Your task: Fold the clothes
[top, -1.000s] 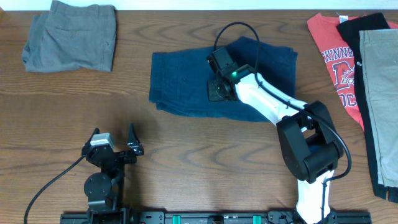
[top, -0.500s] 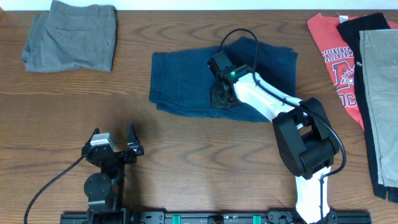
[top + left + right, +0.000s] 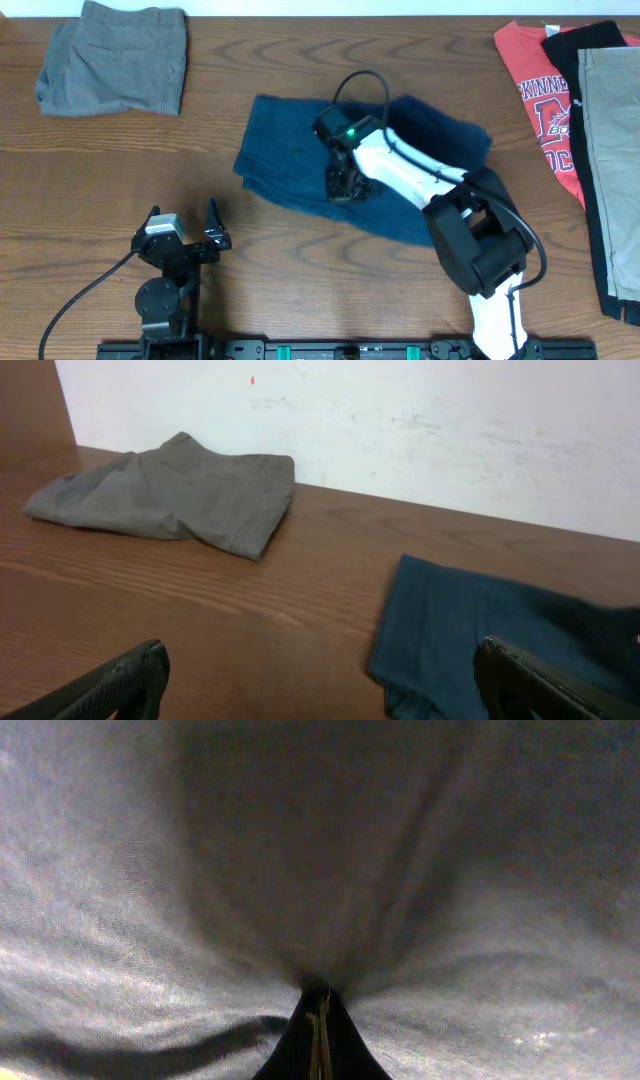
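I have the clothes (image 3: 285, 160) mid-frame on the worktop (image 3: 100, 170), my right hand (image 3: 343, 186) on top of them. Folded shorts (image 3: 115, 55) lie upper left, a T-shirt pile (image 3: 540, 100) at the right edge, my left hand (image 3: 183, 224) lower left.

Setting: robotics lab bench. Wood-grain counter (image 3: 300, 250) against a bare white wall (image 3: 450, 420); left arm (image 3: 160, 290) and right arm (image 3: 485, 250) mounted on a front rail (image 3: 330, 350), cables exposed.
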You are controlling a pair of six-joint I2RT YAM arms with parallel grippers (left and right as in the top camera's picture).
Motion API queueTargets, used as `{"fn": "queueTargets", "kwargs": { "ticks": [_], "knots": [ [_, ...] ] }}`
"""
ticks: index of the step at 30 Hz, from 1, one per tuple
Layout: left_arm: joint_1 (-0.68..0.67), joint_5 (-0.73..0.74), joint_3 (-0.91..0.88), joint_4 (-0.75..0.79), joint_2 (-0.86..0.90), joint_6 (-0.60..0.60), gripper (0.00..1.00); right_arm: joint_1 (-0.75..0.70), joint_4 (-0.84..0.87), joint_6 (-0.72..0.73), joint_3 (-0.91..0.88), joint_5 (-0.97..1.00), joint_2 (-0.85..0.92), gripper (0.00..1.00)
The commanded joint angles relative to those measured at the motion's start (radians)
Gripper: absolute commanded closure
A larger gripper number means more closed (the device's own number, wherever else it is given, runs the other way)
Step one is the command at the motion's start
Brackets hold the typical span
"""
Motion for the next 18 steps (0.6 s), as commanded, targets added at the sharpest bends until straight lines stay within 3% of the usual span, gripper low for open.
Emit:
{"fn": "queueTargets", "kwargs": {
  "ticks": [1, 18],
  "knots": [
    [-0.003, 0.006, -0.021, -0.028, -0.006, 0.016, 0.02, 0.062, -0.047, 0.013, -0.024, -0.056, 0.024, 0.99],
    [-0.003, 0.006, -0.021, -0.028, -0.006, 0.016, 0.02, 0.067, -0.151, 0.042, -0.024, -0.054, -0.045, 0.99]
  ]
}}
